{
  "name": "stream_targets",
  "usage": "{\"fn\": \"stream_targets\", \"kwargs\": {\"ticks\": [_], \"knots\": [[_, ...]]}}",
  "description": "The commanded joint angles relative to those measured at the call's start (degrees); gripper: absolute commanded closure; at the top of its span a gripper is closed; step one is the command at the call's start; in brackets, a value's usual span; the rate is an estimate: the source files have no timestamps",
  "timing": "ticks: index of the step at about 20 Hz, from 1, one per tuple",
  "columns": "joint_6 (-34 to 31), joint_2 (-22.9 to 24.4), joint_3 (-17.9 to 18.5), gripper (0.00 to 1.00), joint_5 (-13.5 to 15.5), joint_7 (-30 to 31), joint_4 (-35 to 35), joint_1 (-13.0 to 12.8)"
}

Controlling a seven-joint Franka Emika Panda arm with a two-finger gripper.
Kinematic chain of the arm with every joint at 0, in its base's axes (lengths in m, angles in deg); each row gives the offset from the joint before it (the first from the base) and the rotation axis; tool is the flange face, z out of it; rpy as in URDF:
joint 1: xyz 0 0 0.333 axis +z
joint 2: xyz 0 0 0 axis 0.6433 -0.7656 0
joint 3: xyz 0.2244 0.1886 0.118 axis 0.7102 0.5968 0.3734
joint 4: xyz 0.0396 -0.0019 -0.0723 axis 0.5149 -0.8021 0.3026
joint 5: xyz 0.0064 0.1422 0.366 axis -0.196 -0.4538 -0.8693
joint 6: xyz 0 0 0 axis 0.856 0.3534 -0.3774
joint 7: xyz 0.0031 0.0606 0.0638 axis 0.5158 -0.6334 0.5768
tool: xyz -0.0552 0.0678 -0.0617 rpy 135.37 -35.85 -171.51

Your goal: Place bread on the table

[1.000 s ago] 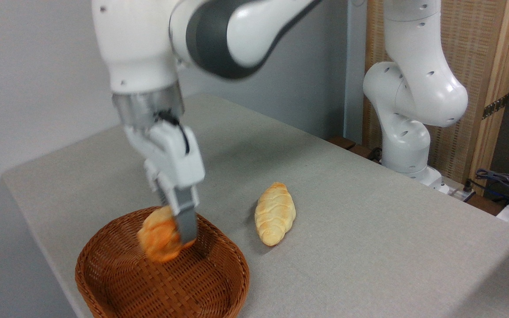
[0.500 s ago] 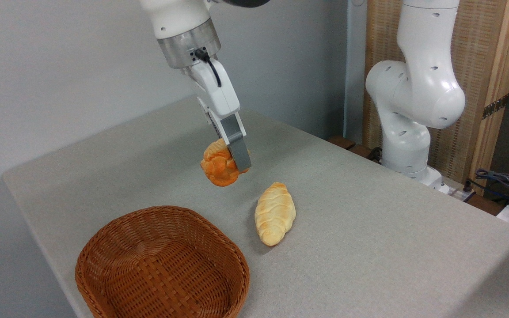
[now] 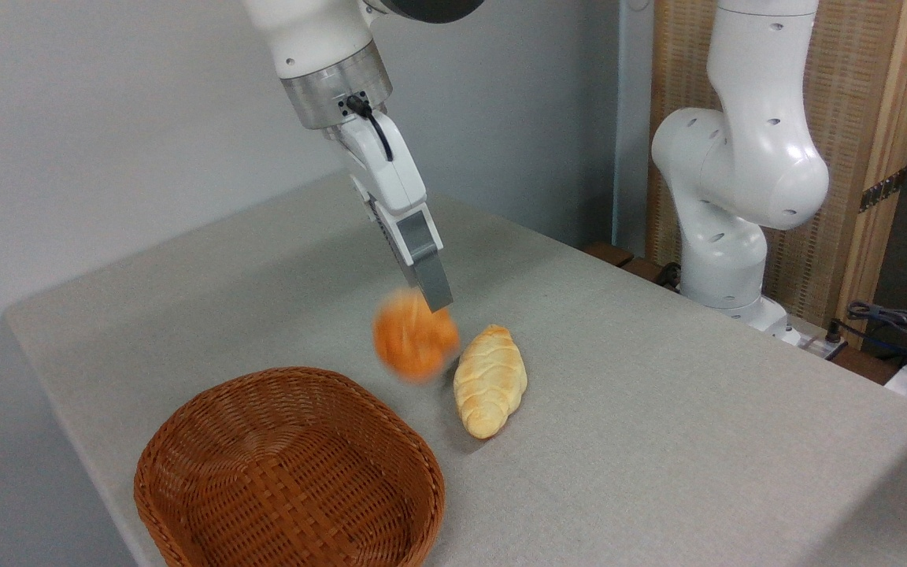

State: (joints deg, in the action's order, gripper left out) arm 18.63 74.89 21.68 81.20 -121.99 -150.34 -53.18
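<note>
A white robot arm's hand (image 3: 431, 293) hangs above a grey-beige table (image 3: 658, 441); its fingers are apart. Just below it, the orange bread (image 3: 414, 335) (motion-blurred) is falling beside a pale braided loaf (image 3: 490, 380). A wicker basket (image 3: 288, 472) stands nearby.

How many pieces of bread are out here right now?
2. A round orange bun, blurred, is falling just below the robot's fingers. A pale braided loaf lies right of it. The basket looks empty.
</note>
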Motion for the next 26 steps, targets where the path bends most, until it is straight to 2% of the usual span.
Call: {"fn": "stream_targets", "kwargs": {"ticks": [1,5,6,8,10,13,14,15,16,17,22,24,26], "knots": [[-0.2,0.5,0.0,0.00,-0.4,1.4,0.0,-0.3],[0.3,0.5,0.2,0.00,-0.1,1.7,0.6,-0.2],[0.4,0.5,0.3,0.00,1.1,2.1,1.7,-0.2],[1.9,0.5,1.0,0.00,5.6,3.9,3.6,0.0],[3.5,0.4,2.3,0.00,8.5,7.2,5.2,0.4],[3.5,-1.1,2.3,0.00,9.2,7.7,10.0,0.6],[2.8,-2.5,2.3,0.00,10.3,7.9,12.4,0.7],[2.7,-3.3,1.4,0.00,12.1,7.9,13.5,4.0],[2.7,-4.3,1.1,0.00,13.4,7.8,15.0,5.4],[2.7,-5.0,1.1,0.00,14.0,8.2,16.2,5.5],[3.0,-6.3,0.7,0.00,13.5,9.0,16.5,5.8],[3.2,-6.2,0.2,0.00,13.5,8.4,16.6,7.7],[2.9,-6.2,-3.2,0.00,12.8,8.3,16.6,10.0]]}}
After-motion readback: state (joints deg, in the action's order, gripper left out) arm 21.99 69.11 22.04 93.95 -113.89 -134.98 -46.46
